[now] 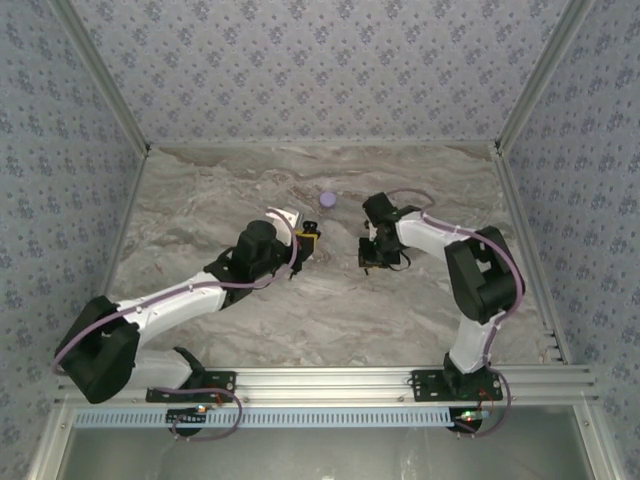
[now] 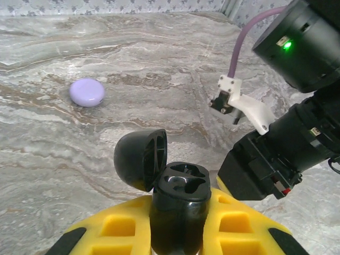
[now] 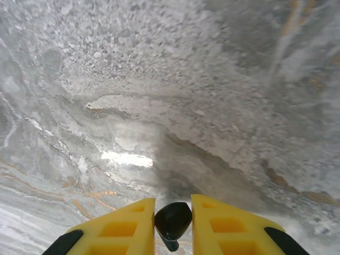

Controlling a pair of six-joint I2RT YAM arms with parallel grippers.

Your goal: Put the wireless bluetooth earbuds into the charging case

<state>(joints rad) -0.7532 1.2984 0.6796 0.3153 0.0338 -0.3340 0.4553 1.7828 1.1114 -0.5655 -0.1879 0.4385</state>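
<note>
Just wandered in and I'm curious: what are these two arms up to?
The left claw grips a small black charging case, its lid flipped open and both sockets empty. The right claw pinches a tiny black earbud above the marble table, not yet in the case. A lilac disc lies farther back.

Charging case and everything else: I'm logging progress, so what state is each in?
Charging case: lid open, wells look empty.
Earbud: gripped, not yet in the case.
Left gripper: shut on the case.
Right gripper: shut on the earbud.
Lilac disc: lying flat, untouched.
</note>
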